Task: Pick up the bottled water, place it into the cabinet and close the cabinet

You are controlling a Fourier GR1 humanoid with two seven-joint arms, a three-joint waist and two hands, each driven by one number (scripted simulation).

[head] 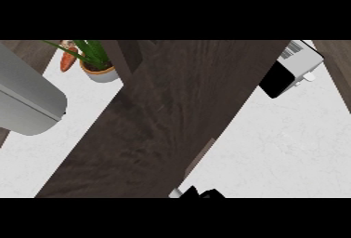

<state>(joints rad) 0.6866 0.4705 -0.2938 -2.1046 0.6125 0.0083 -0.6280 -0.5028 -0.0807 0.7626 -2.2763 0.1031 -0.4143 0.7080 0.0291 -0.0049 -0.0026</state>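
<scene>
Dark wood cabinet door (165, 116) across the middle of the head view, running slantwise from upper right to lower left, with a slim brown strip of wood along its right edge. Just below that strip, at the lower edge, only black fingertips of one hand (201, 193), beside a small pale bit that cannot be identified; fingers apart or together cannot be told, nor which hand it is, nor whether it touches the door. No forearm in sight. White marbled counter (281, 144) on both sides of the door. At upper left, a potted plant (98, 65) with a carrot (67, 60) just beside it; further left, a large grey rounded appliance (27, 100). At upper right, a white and black appliance (291, 69). Bottled water nowhere visible: whereabouts cannot be told.
</scene>
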